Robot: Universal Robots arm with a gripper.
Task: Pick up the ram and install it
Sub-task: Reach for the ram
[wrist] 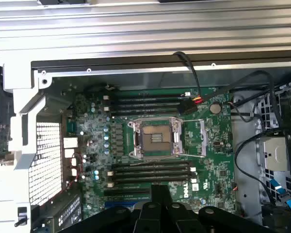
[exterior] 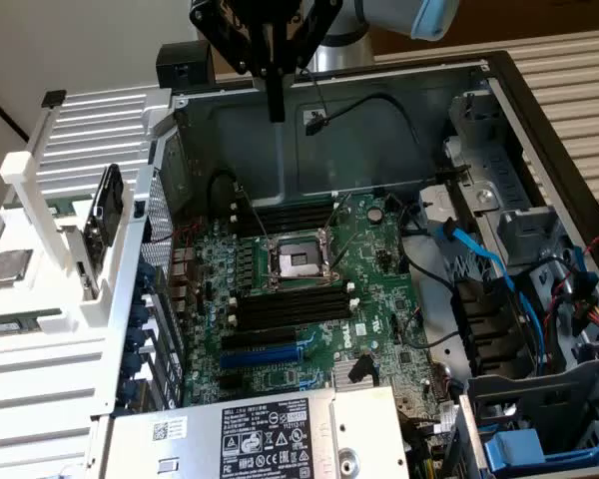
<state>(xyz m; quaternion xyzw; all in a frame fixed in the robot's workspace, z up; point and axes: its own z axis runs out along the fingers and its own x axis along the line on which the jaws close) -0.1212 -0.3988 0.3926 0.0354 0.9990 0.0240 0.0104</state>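
Observation:
The ram, a narrow green stick, lies flat in a groove of the white rack at the exterior view's left. My gripper hangs high over the open computer case, above the upper edge of the green motherboard, far from the ram. Its black fingers are shut with nothing between them. In the wrist view the gripper looks down on the motherboard. Black memory slots run on both sides of the processor socket. The slots look unfilled.
A processor chip and a black part sit on the white rack. A blue slot lies below the memory slots. Black and blue cables cross the drive bays at the exterior view's right. The power supply fills the near side.

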